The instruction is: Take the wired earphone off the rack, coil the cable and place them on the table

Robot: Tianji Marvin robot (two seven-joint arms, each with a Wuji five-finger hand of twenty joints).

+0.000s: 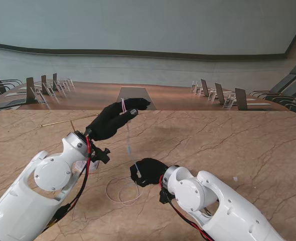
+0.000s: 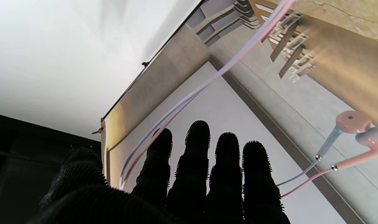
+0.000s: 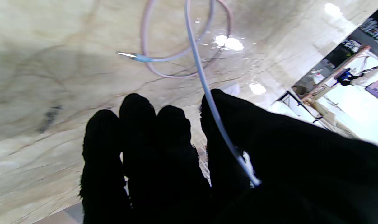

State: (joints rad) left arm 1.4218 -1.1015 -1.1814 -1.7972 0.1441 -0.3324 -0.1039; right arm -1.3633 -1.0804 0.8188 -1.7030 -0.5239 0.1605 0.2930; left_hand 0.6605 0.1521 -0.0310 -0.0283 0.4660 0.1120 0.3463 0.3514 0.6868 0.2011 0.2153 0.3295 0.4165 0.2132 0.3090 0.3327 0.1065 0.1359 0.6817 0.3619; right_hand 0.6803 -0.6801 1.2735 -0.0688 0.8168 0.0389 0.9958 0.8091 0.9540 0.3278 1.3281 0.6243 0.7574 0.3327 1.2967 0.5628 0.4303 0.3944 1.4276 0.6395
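Two hands, one cable, one table.

Stand view: left hand raised over the table, pink cable draped across its fingers, so it is holding the earphone's upper run. From there the cable drops to the right hand, low by the tabletop. Loops already lie on the marble just beside that hand, on the robot's left of it. A thin rod lies farther off to the left; whether it belongs to the rack cannot be told.

Left wrist view: fingers nearly straight and close together, cable passing behind them; two earbuds, pink and pale blue, hang free past the little finger.

Right wrist view: cable runs between thumb and fingers, lightly pinched. Plug and loops rest on the marble.

Step judged: coiling, partly done. Next move likely calls for feeding more cable down onto the loops, then lowering the earbuds without scattering the coil.

Writing: none legible.
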